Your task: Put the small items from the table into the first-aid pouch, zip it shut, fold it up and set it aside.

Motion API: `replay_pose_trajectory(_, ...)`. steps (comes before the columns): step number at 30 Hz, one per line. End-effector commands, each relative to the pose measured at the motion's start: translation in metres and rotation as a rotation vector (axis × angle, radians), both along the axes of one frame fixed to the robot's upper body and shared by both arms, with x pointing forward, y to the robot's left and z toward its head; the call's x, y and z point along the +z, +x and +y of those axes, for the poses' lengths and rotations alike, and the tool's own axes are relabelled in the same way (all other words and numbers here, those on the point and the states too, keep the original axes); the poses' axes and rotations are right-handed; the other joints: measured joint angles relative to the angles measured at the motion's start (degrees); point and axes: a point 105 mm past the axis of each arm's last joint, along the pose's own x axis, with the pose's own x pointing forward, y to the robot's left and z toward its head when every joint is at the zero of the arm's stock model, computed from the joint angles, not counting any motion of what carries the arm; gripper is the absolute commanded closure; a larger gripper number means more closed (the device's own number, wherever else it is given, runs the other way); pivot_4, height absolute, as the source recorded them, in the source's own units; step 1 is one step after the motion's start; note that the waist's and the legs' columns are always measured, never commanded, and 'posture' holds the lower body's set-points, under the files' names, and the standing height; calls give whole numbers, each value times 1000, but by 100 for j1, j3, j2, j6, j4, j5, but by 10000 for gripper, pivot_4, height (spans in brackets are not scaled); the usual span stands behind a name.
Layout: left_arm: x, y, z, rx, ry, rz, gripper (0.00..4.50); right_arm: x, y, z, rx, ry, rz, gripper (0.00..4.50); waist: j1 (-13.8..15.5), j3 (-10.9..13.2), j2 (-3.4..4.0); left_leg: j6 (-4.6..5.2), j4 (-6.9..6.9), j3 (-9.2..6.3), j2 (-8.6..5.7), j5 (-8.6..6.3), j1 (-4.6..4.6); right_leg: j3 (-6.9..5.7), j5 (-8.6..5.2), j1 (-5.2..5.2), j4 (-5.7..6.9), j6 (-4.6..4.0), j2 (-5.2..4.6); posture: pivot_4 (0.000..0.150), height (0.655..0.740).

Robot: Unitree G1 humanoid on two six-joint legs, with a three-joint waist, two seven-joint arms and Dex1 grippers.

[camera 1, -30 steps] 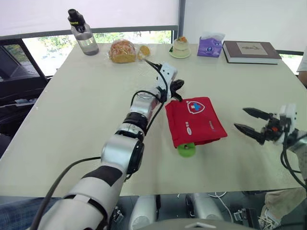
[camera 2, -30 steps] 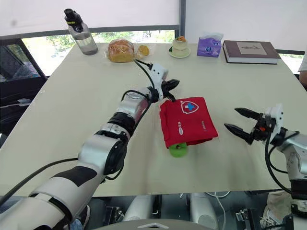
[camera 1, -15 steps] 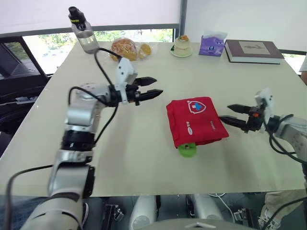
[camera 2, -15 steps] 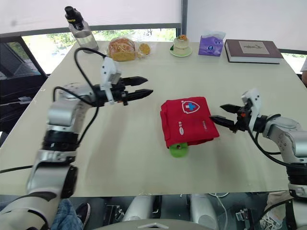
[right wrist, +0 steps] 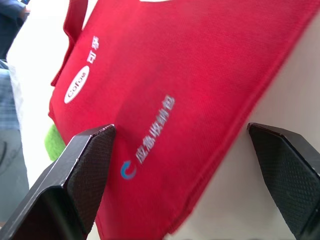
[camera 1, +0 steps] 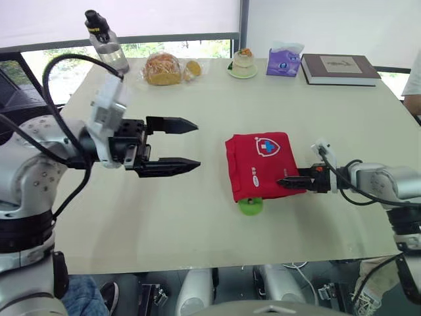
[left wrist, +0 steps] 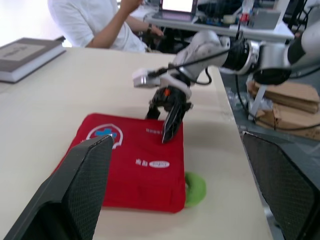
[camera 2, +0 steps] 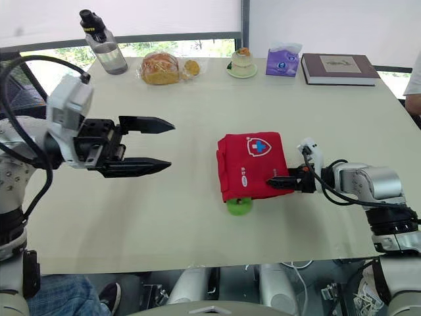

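Status: first-aid pouch (camera 1: 260, 161) looks folded, green item (camera 1: 250, 207) unpacked at 6 o'clock; left tool (camera 1: 197, 144) spread, right tool (camera 1: 283, 182) spread at 3 o'clock edge.

pouch (camera 1: 263, 164) on table (camera 1: 197, 99), round item (camera 1: 250, 207) before it

office, conf table (camera 1: 197, 99), laptop (left wrist: 178, 5), book (camera 1: 339, 69)

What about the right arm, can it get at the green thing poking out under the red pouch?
Probably yes. The right tool sits open at the edge of the red fabric first-aid pouch, close to the small round green item, whose near part lies uncovered.
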Motion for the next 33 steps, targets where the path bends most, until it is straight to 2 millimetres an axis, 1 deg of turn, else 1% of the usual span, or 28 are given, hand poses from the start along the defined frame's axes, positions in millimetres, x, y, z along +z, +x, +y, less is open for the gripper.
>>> replay_pose_trajectory(1,8,-5,-1,26,6,-52,0,5,2,9,-12,84,40,7470,-17,0,0,0,-1,1,1,0,0,1,2,-1,0,-2,2,1500,7400)
replay_pose_trajectory(3,8,-3,0,49,5,-58,0,5,3,10,-16,107,33,17957,-14,1,2,0,-6,4,3,0,-2,2,5,-6,0,-8,5,1500,7400)
replay_pose_trajectory(4,8,-1,1,65,0,-66,0,6,4,10,-20,122,36,21538,-9,2,1,0,-7,5,3,0,-2,3,5,-8,1,-9,5,1500,7400)
replay_pose_trajectory(6,11,4,3,94,-17,-75,0,6,4,9,-24,129,38,33196,-5,3,0,0,-7,8,3,0,-4,2,5,-9,0,-9,5,1500,7400)
replay_pose_trajectory(7,11,5,3,99,-21,-80,0,8,6,9,-36,140,33,36532,-5,3,0,0,-7,8,2,0,-4,2,5,-8,0,-9,4,1500,7400)
replay_pose_trajectory(8,12,5,3,100,-23,-82,0,12,10,8,-61,162,20,38731,-4,3,0,0,-6,9,2,0,-4,3,5,-8,0,-8,4,1500,7400)
replay_pose_trajectory(9,12,5,3,100,-26,-84,0,17,17,5,-99,185,-4,43210,-6,3,0,0,-5,10,2,0,-3,4,5,-8,0,-8,4,1500,7400)
replay_pose_trajectory(10,12,5,3,100,-29,-86,0,22,23,2,-134,206,-23,44100,-6,3,0,0,-4,11,2,0,-3,4,5,-8,0,-8,4,1500,7400)
replay_pose_trajectory(12,16,7,2,113,-47,-99,0,32,39,-11,-243,244,-66,44717,-6,6,4,0,-4,13,2,0,-3,5,6,-9,1,-8,4,1500,7400)
replay_pose_trajectory(15,25,16,2,156,-96,-120,0,48,74,-47,-506,296,-150,44718,16,13,2,0,-3,18,-1,0,-6,6,7,-9,1,-9,4,1500,7400)
replay_pose_trajectory(19,33,24,-2,181,-146,-141,0,67,108,-100,-883,402,-228,44719,18,15,0,-1,-5,22,-14,0,-10,6,8,-8,0,-10,-3,1500,7400)
replay_pose_trajectory(20,34,26,-3,183,-147,-149,0,70,113,-113,-983,431,-235,44719,10,15,0,-1,-8,22,-15,0,-10,7,8,-8,-2,-11,-3,1500,7400)
replay_pose_trajectory(23,35,28,-6,185,-150,-159,0,71,120,-133,-1148,474,-230,44719,-8,15,0,-2,-24,20,-22,0,-13,9,8,-10,-7,-12,-4,1500,7400)
replay_pose_trajectory(26,37,31,-8,186,-156,-172,0,62,123,-159,-1390,514,-175,44720,-28,17,3,-2,-34,21,-22,0,-13,12,8,-11,-13,-13,-4,1500,7400)
replay_pose_trajectory(27,37,32,-8,191,-159,-174,0,57,123,-165,-1458,522,-150,44720,-32,17,3,-2,-36,22,-23,0,-13,15,8,-12,-15,-13,-4,1500,7400)
replay_pose_trajectory(28,37,35,-7,201,-163,-174,0,54,124,-166,-1500,539,-127,44720,-33,18,4,-2,-38,22,-24,0,-11,18,8,-12,-16,-13,-4,1500,7400)
replay_pose_trajectory(31,35,41,-6,229,-161,-180,0,48,128,-153,-1470,518,-116,44720,-43,18,5,-2,-39,22,-27,0,-10,23,9,-12,-18,-13,-4,1500,7400)
replay_pose_trajectory(32,34,41,-6,229,-163,-180,0,49,128,-149,-1446,516,-120,34499,-42,18,5,-2,-38,21,-31,0,-9,24,9,-11,-18,-12,-3,1500,7400)
replay_pose_trajectory(33,34,41,-6,227,-164,-179,0,49,129,-146,-1432,510,-128,33198,-40,18,5,-1,-38,21,-31,0,-9,23,9,-11,-18,-12,-3,1500,7400)
